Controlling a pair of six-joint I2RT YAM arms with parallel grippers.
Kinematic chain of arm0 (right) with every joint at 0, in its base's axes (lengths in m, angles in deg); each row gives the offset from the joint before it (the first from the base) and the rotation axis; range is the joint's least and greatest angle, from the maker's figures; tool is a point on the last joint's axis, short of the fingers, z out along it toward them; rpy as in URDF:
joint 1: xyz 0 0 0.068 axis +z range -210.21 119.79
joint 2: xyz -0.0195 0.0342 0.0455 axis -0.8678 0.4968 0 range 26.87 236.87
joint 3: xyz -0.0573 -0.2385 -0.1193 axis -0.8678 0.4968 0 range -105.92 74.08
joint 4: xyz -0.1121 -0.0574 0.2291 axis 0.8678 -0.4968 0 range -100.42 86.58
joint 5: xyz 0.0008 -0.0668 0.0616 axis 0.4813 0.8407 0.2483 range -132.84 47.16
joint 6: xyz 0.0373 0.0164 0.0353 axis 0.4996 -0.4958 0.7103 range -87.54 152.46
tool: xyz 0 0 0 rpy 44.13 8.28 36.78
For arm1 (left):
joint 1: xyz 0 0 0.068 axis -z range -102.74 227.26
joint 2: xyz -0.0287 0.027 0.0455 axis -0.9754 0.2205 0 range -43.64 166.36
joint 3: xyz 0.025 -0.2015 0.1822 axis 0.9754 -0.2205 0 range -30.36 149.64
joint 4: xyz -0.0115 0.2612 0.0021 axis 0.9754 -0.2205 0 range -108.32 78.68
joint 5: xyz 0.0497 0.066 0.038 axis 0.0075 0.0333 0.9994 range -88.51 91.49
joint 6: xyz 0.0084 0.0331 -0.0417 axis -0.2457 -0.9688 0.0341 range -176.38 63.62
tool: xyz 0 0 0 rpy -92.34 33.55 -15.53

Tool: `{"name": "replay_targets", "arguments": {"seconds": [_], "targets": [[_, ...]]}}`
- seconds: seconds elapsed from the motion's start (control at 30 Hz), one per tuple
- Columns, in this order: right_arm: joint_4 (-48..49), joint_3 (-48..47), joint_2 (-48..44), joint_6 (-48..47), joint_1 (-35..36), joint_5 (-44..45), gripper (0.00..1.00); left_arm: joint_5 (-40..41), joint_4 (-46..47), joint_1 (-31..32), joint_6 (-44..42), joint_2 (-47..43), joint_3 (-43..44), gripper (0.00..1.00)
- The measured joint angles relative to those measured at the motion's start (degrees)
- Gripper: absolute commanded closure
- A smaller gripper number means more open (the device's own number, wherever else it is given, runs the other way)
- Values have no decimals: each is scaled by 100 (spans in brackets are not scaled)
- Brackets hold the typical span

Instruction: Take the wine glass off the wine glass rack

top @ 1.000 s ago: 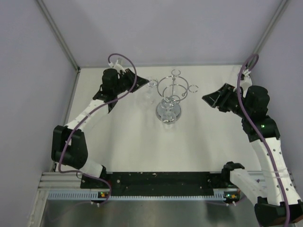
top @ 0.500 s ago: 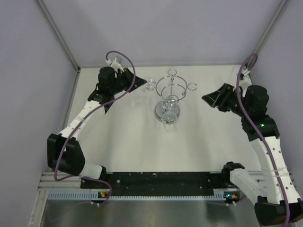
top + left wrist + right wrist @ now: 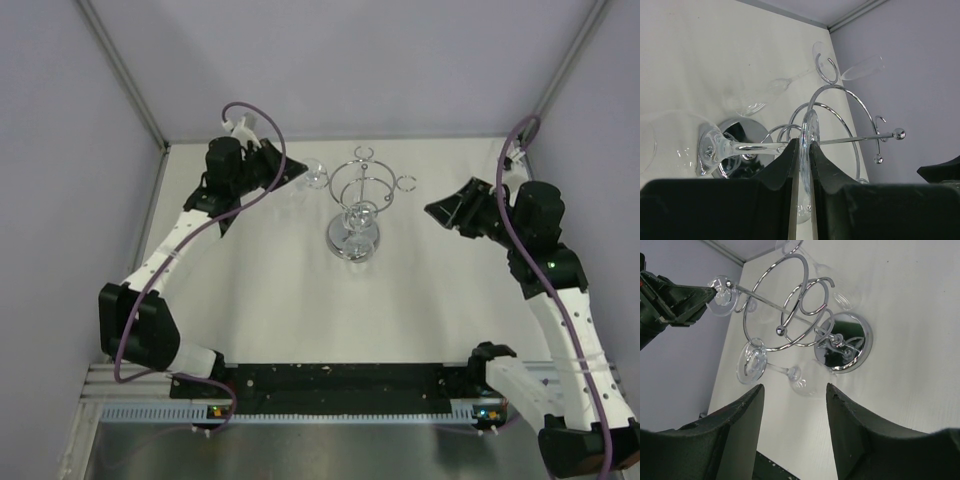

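The chrome wine glass rack [image 3: 357, 200] stands mid-table on its round mirrored base [image 3: 845, 347]. My left gripper [image 3: 804, 142] is shut on the round foot [image 3: 809, 129] of a clear wine glass [image 3: 715, 147], whose stem runs left to the bowl. In the top view that foot [image 3: 316, 178] sits just left of the rack, at my left gripper [image 3: 298, 172]. Whether the stem still hangs in a ring I cannot tell. My right gripper [image 3: 792, 390] hangs open right of the rack [image 3: 790, 300], holding nothing.
More wine glasses hang upside down on the rack: one foot [image 3: 751, 365] faces the right wrist camera, others [image 3: 760, 97] show behind the wires. Grey walls close in the table's far edge [image 3: 330, 142] and both sides.
The left arm has shifted a little toward the far wall, and its jaws have tightened on the glass foot. The right arm has barely moved.
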State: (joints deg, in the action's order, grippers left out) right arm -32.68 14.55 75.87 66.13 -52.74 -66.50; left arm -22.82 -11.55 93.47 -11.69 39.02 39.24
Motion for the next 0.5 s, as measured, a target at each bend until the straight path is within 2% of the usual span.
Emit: {"name": "replay_targets", "arguments": {"seconds": [0.23,0.5], "targets": [[15,31,7,0,35,-7,47,125,-195,0,-162,-118,2,100],[52,28,212,-4,662,20,46,79,-588,0,-466,-1220,-243,100]]}}
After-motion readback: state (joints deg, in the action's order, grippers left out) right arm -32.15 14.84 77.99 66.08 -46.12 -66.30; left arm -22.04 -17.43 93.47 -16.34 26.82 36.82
